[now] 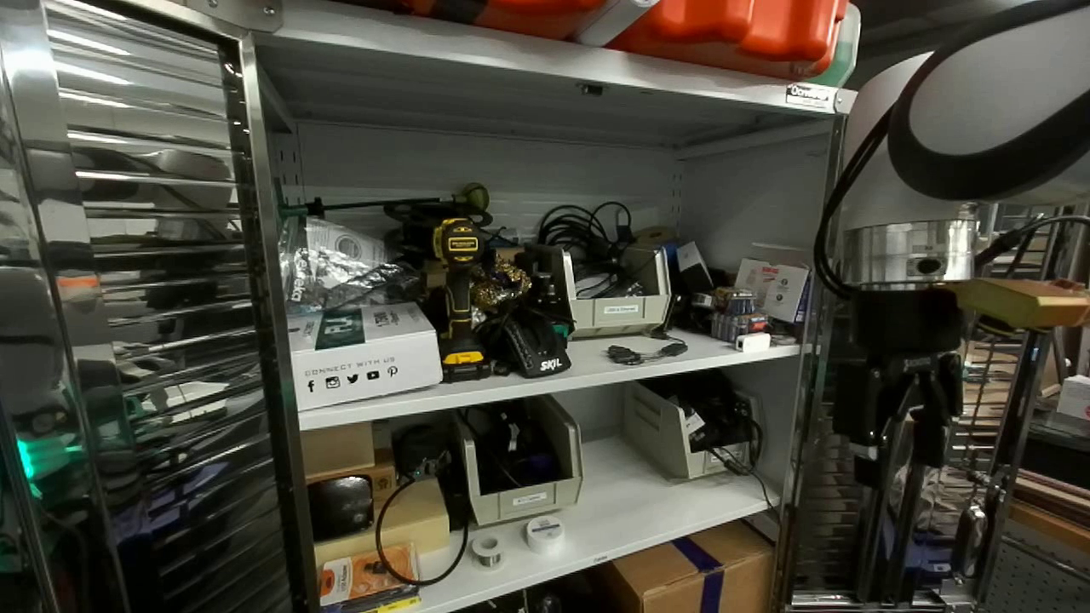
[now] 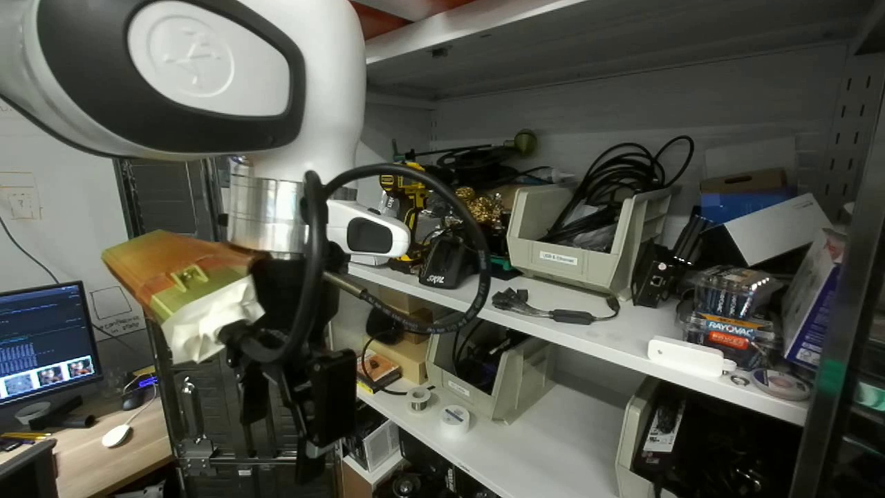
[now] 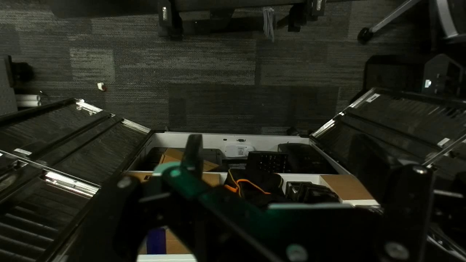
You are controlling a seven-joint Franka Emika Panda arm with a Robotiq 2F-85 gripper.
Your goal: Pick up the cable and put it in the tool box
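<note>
The cable is a short black lead with a thicker middle part. It lies on the upper shelf near its front edge in both exterior views. A pale grey-white bin with a label, taken as the tool box, stands just behind it in both exterior views. It holds black coiled cables; similar bins stand lower. My gripper hangs outside the cabinet, apart from the cable and bin, and also shows in an exterior view. In the wrist view the gripper has its fingers wide apart, with nothing between; the cable is out of view.
A white printed carton, a yellow-black drill and a SKIL charger stand left of the bin. Battery packs and a white device lie right of the cable. Two bins stand below. An open door flanks the cabinet.
</note>
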